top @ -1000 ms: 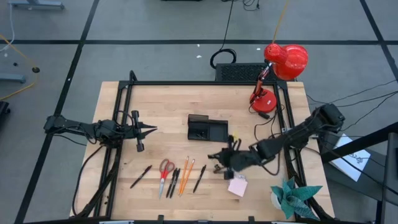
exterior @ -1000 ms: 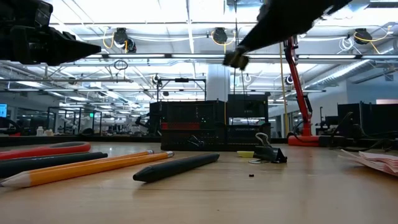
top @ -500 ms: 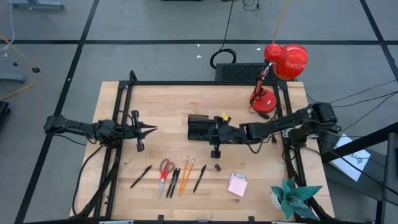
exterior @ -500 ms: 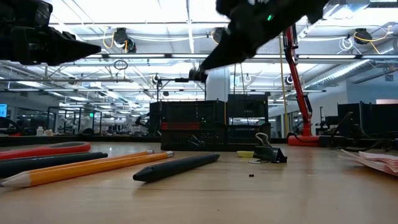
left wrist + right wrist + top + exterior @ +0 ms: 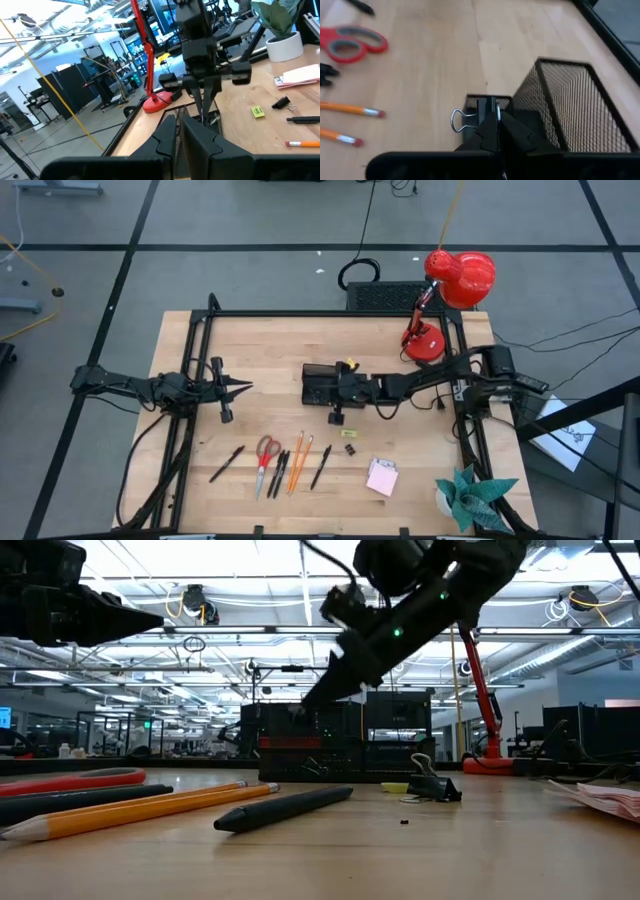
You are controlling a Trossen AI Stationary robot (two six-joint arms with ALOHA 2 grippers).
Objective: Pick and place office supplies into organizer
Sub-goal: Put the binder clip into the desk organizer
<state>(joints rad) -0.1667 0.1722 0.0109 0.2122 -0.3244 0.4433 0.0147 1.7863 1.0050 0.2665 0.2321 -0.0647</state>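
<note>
My right gripper (image 5: 322, 389) hangs over the black mesh organizer (image 5: 312, 372), shut on a small black binder clip (image 5: 481, 114). In the right wrist view the clip shows over the organizer's low compartment, beside the taller mesh section (image 5: 570, 107). My left gripper (image 5: 247, 388) waits left of the organizer, shut and empty. On the near part of the table lie red-handled scissors (image 5: 266, 452), orange pencils (image 5: 298, 460), black pens (image 5: 280, 472), another black clip (image 5: 350, 449), a yellow piece (image 5: 348, 433) and a pink pad (image 5: 381, 476). My right gripper pinches one of the clip's wire loops between its two fingertips. The clip's other wire loop (image 5: 458, 121) sticks out to one side. The fingers slant down from the table's right side. Whether the clip touches the organizer's floor, I cannot tell.
A red desk lamp (image 5: 445, 290) stands at the far right, with a black ribbed box (image 5: 385, 295) behind it. A teal paper plant (image 5: 470, 495) stands at the near right corner. Black frame rails run along the table's left (image 5: 190, 410) and right sides.
My right gripper has gone from near the pink pad toward the table's far and left side, carrying the clip, and has come down over the organizer. The other clip and the yellow piece lie where they were.
</note>
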